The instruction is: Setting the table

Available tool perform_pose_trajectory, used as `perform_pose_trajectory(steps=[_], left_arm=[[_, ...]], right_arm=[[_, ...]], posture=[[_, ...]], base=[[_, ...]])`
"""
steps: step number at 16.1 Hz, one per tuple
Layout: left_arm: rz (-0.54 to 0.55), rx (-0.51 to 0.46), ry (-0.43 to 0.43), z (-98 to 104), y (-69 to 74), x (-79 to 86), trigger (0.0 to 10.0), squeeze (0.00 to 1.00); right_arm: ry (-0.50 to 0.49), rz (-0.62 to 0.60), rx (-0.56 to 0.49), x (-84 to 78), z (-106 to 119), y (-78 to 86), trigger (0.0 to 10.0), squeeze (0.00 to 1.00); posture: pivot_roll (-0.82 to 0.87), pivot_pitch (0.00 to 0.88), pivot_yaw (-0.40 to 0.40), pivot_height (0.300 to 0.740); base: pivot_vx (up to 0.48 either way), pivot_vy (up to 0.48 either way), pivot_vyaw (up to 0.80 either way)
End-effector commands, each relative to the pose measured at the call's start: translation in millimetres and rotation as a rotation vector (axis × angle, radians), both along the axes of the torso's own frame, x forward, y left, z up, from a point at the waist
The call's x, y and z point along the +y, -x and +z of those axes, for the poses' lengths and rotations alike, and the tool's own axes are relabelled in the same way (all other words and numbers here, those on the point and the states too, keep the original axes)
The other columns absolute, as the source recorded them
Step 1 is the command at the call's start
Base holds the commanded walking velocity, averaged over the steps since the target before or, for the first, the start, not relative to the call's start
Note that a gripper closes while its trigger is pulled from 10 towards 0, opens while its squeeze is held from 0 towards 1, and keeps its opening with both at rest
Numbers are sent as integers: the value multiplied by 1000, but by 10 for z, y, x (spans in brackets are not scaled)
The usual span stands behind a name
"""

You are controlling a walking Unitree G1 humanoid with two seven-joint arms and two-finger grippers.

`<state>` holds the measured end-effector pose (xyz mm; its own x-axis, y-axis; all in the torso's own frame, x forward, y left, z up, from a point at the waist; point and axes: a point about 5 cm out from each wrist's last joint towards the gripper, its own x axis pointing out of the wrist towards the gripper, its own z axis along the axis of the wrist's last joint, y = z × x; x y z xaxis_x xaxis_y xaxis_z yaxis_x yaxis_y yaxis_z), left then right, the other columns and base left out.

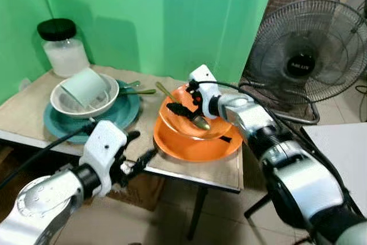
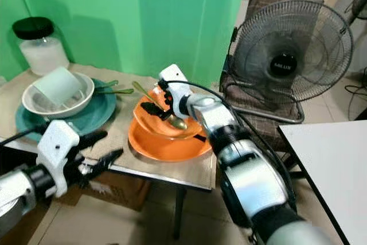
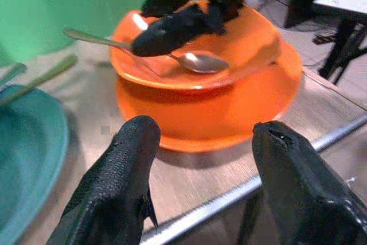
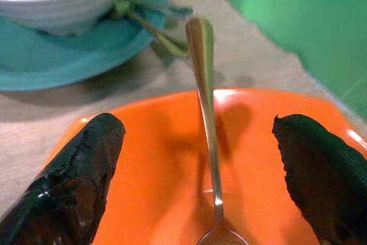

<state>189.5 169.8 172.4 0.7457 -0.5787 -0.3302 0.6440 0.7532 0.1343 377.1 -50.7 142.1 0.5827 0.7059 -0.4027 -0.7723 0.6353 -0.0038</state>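
Resting in the orange bowl (image 1: 198, 121), a metal spoon (image 4: 205, 119) lay between the right hand's (image 1: 186, 107) spread fingers, ungripped; left hand (image 1: 137, 153) open, empty.

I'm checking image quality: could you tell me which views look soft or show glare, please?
Left wrist view: right hand's fingers blurred, spoon bowl glinting. Right wrist view: fingertips soft, spoon handle shiny. Eye views: mild softness, orange bowl rim catching light.
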Motion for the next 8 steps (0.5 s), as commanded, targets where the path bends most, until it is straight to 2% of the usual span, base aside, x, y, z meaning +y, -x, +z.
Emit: perform_pose_trajectory(steps=[1,3,4,5,6,7,8], left_arm=[[-20,1,-1,39,32,11,10000,0],[-27,24,-17,32,84,77,10000,0],[-29,29,-22,31,97,87,10000,0],[-37,38,-25,35,123,101,10000,0],[-41,44,-26,40,140,119,10000,0],[-42,50,-28,42,148,133,10000,0],[-43,53,-30,43,152,142,10000,0]], right_arm=[[6,-5,6,-13,6,-16,10000,0],[43,-36,42,-46,-84,-8,10000,0],[43,-49,56,-57,-108,-4,8941,0],[40,-69,78,-69,-149,4,6549,0],[37,-83,93,-71,-175,11,6314,0],[33,-105,94,-76,-188,9,5451,0],[26,-134,93,-82,-191,2,5020,0]], posture=[[104,0,-71,740],[110,0,-70,740],[115,0,-65,740],[116,0,-58,740],[116,0,-52,740],[115,0,-46,740],[117,0,-44,740]], base=[[0,0,0],[0,0,0],[0,0,0],[0,0,0],[0,0,0],[0,0,0],[0,0,0]])
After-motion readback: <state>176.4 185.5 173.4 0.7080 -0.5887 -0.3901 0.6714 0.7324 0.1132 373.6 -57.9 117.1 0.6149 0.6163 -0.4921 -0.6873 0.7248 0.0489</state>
